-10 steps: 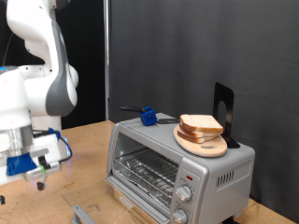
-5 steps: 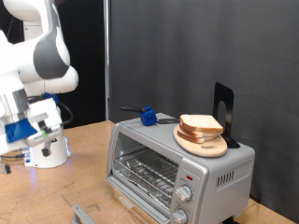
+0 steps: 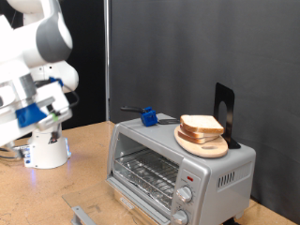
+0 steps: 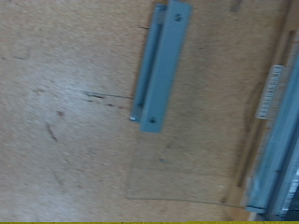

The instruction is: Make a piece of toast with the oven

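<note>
The silver oven [image 3: 183,161] stands at the exterior view's right with its glass door [image 3: 94,214] folded down, and its wire rack [image 3: 150,172] looks bare. On its roof, a pile of bread slices [image 3: 201,125] rests on a round wooden board [image 3: 202,146]. A separate single piece of toast is out of view. My gripper [image 3: 22,120] hangs high at the exterior view's left, well away from the oven, with nothing seen in it. The wrist view shows the door's bar handle [image 4: 163,63] and glass pane [image 4: 196,149] over the wooden table, but no fingers.
A small blue object [image 3: 148,117] with a dark handle and a black upright stand [image 3: 223,114] also sit on the oven roof. Two round knobs [image 3: 184,199] face front. The arm's white base [image 3: 47,150] stands on the wooden table [image 3: 56,192]. A dark curtain is behind.
The arm has lifted and swung, carrying the gripper from low near the table up to mid-height at the exterior view's left. The oven and bread have not moved.
</note>
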